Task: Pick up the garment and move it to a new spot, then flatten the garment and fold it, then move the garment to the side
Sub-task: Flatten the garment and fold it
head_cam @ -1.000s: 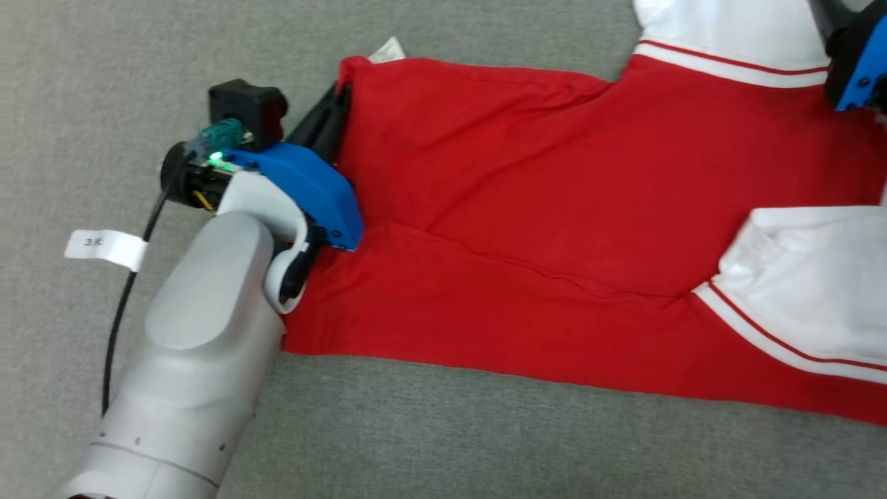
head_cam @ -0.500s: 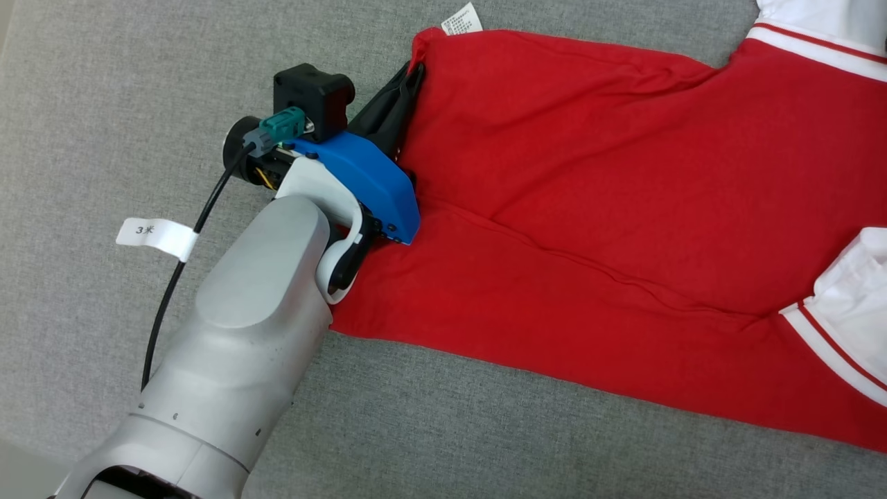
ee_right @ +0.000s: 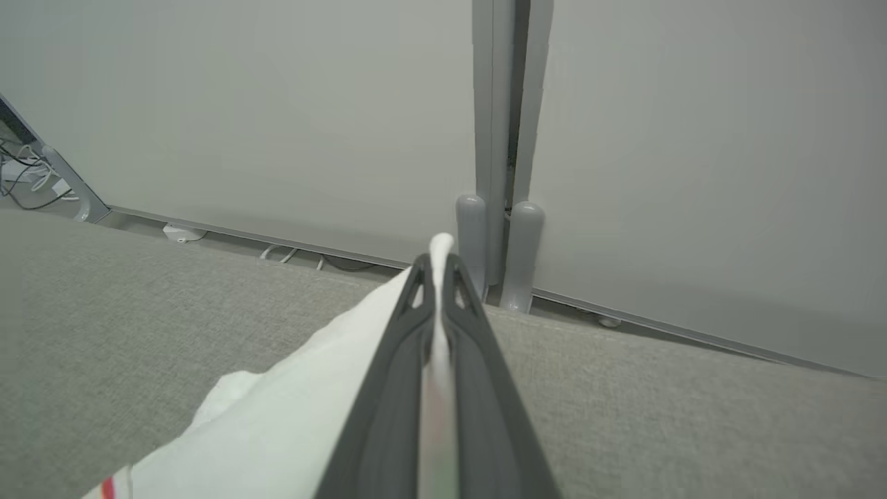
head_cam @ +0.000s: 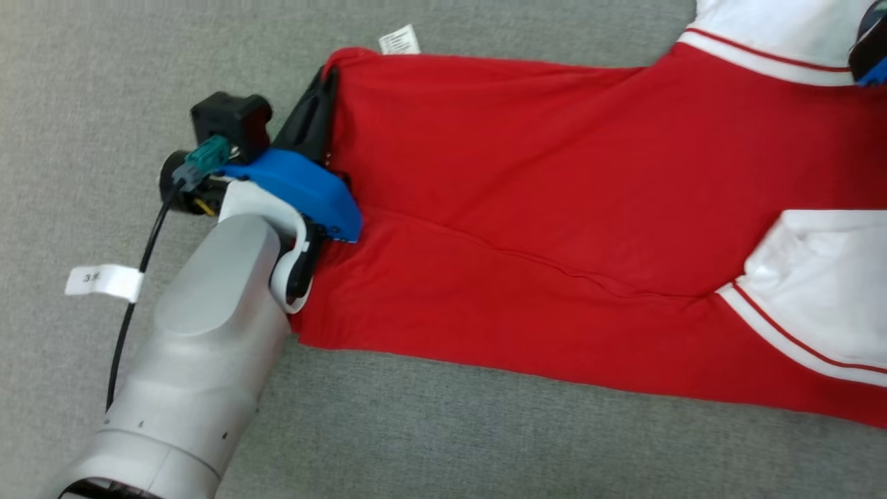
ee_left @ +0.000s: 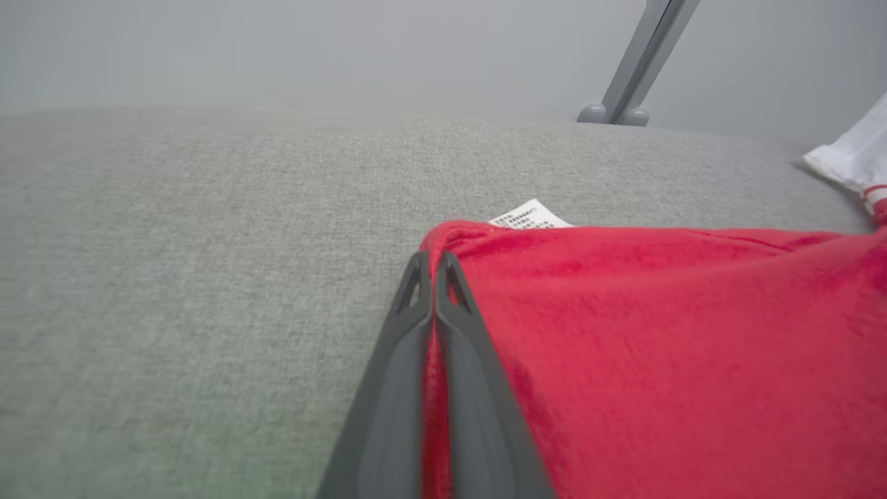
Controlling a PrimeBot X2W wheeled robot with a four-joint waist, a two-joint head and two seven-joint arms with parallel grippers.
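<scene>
**Garment** (head_cam: 554, 208): red body, white sleeves with a red stripe at the seam. It lies spread on the grey surface (head_cam: 450, 430), running from left of centre to the right edge of the head view. The body is mostly flat, with one long crease running diagonally across it. A white care label (head_cam: 400, 40) sticks out at the far left corner of the red cloth.

**Left gripper** (ee_left: 433, 263): clenched on the garment's left edge, close to that far corner. Its two dark fingers are pressed together with a strip of red cloth pinched between them. The rest of the red cloth lies to the right of the fingers and the bare grey surface to their left. The care label sits just beyond the fingertips, slightly to the right.

**Right gripper** (ee_right: 435, 260): clenched on white cloth of the garment at its far right end. A thin fold shows between the fingers and pokes out past the tips. More white cloth falls away to the near left of the fingers. Which part is held is hard to tell; probably a sleeve or shoulder.

**White sleeve** (head_cam: 818, 291): lies over the red body at the near right.

**Other:**
- A black cable (head_cam: 119, 346) with a paper tag (head_cam: 104, 283), at the near left.
- A pale wall (ee_right: 242, 104) and a grey post (ee_right: 493, 104) beyond the surface's far edge.
</scene>
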